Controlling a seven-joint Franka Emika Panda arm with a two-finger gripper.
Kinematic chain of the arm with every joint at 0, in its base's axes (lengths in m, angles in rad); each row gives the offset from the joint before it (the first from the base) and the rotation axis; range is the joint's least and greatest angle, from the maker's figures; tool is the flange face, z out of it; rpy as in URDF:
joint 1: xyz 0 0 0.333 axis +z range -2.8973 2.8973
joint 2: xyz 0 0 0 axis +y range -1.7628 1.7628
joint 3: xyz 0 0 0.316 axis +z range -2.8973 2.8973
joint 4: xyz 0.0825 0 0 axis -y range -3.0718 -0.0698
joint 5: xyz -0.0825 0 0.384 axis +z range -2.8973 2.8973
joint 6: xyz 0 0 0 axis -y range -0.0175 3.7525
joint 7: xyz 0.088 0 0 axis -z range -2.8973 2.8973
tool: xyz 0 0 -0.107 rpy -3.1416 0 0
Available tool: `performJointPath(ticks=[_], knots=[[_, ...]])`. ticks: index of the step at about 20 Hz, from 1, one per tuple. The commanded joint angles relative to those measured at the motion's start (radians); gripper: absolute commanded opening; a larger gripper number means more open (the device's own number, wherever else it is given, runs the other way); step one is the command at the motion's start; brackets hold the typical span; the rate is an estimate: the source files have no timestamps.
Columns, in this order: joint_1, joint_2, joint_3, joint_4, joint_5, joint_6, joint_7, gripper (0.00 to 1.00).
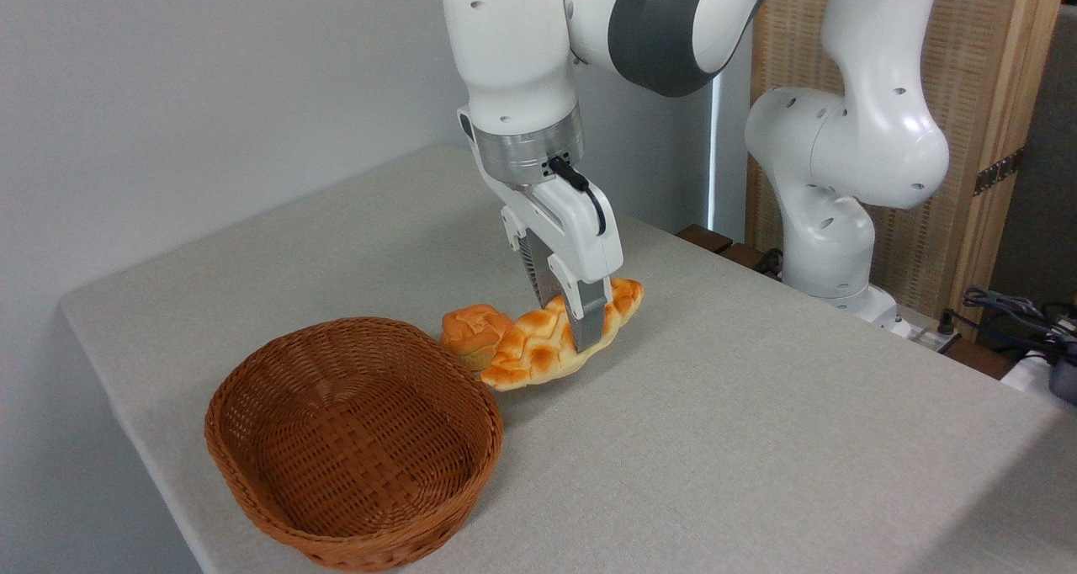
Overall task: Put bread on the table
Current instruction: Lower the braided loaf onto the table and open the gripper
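At frame centre, the claw releases the braided bread on the worktop, beside a small bun and wicker basket.

Golden braided bread (orange-brown patches); brown woven basket; grey-beige table.
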Motion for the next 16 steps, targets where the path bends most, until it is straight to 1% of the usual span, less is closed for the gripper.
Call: performJointPath(ticks=[1,5,11,16], knots=[[-0.008,-0.017,0.009,-0.027,0.011,0.014,0.013,0.82],[-0.008,-0.019,0.009,-0.036,0.013,0.014,0.013,0.84],[-0.008,-0.019,0.009,-0.036,0.013,0.014,0.01,1.0],[-0.008,-0.017,0.009,-0.035,0.013,0.012,0.009,1.0]])
